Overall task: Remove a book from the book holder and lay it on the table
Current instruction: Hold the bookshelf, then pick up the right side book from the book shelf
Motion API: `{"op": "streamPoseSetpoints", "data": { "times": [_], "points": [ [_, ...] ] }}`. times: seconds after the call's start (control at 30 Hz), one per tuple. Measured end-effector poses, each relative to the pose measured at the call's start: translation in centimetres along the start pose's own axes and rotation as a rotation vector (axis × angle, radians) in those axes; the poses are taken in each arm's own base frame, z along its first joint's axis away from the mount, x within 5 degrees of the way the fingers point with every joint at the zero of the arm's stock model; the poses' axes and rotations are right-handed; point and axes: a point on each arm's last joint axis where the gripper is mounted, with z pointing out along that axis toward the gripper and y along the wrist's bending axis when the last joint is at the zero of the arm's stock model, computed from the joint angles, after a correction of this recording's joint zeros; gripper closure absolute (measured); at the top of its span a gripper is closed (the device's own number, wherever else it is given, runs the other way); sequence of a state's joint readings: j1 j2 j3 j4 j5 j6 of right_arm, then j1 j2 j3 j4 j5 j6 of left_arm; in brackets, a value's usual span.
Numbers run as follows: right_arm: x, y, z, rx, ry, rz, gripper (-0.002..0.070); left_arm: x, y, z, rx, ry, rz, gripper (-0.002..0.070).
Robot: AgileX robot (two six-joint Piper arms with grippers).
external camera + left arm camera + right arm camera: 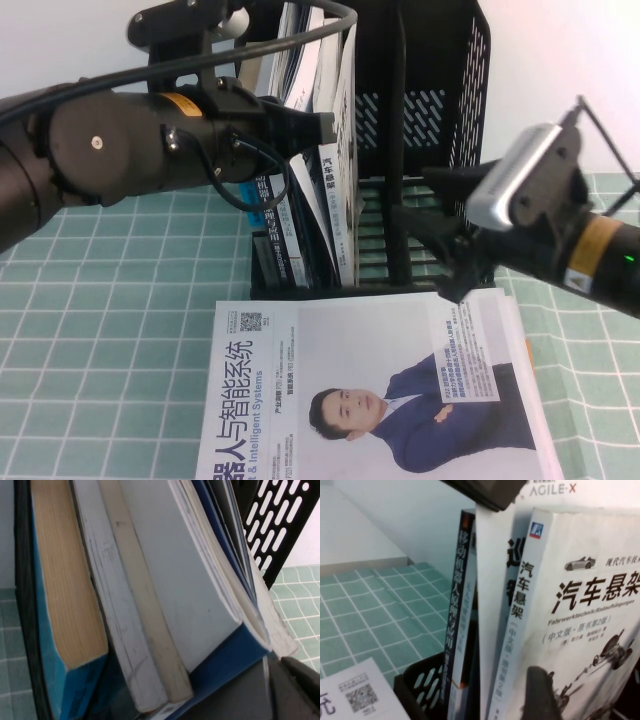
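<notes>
The right gripper's fingers stood apart well clear of the magazine, which lay flat on the worktop before the book holder: approach step, grasp next. The left gripper sat among the holder's books; its fingers I couldn't tell.

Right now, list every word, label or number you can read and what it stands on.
"AGILE·X": white surface behind the books.
"汽车悬架", "Fahrwerktechnik: Radaufhängungen", "(中文版·原书第2版)": car book in the book holder.
"移动机器人原理与应用": dark spine; last characters uncertain.
"人与智能系统", "& Intelligent Systems": magazine lying on the table.
QR codes and small print: too small to read.
</notes>
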State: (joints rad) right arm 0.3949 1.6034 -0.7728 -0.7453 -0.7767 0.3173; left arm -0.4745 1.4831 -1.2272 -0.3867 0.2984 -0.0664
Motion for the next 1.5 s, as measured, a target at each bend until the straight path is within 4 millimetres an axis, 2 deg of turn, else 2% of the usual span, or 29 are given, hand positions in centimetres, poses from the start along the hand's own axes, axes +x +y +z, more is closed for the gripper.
{"op": "streamPoseSetpoints", "data": {
  "times": [0.17, 0.3, 0.5, 0.7, 0.9, 1.3, 1.4, 1.5],
  "points": [
    [0.7, -0.5, 3.5, 0.017, -0.003, 0.061, 0.0257, 0.0, 0.0, 0.0, 0.000, 0.000, -0.002, 0.0678],
    [1.2, 0.1, 6.0, 0.014, -0.010, 0.091, 0.0250, 0.0, 0.0, 0.0, 0.000, 0.000, -0.002, 0.0678],
    [2.0, 1.0, 8.0, 0.047, -0.018, 0.109, 0.0248, 0.1, 0.0, 0.1, -0.002, 0.004, -0.003, 0.0678],
    [1.6, 1.5, 9.4, 0.080, -0.058, 0.123, 0.0248, 0.2, 0.2, 0.8, -0.006, 0.016, -0.008, 0.0678],
    [1.0, 2.0, 9.9, 0.105, -0.083, 0.125, 0.0248, 0.4, 0.3, 1.1, -0.008, 0.024, -0.015, 0.0678],
    [1.9, 1.2, 9.8, 0.232, 0.029, 0.078, 0.0254, 0.4, 0.3, 1.2, -0.008, 0.021, -0.020, 0.0678],
    [2.0, 1.2, 9.8, 0.243, 0.039, 0.067, 0.0291, 0.4, 0.3, 1.2, -0.008, 0.021, -0.023, 0.0678],
    [2.0, 1.1, 9.8, 0.251, 0.042, 0.070, 0.0371, 0.4, 0.3, 1.2, -0.008, 0.021, -0.027, 0.0678]
  ]
}}
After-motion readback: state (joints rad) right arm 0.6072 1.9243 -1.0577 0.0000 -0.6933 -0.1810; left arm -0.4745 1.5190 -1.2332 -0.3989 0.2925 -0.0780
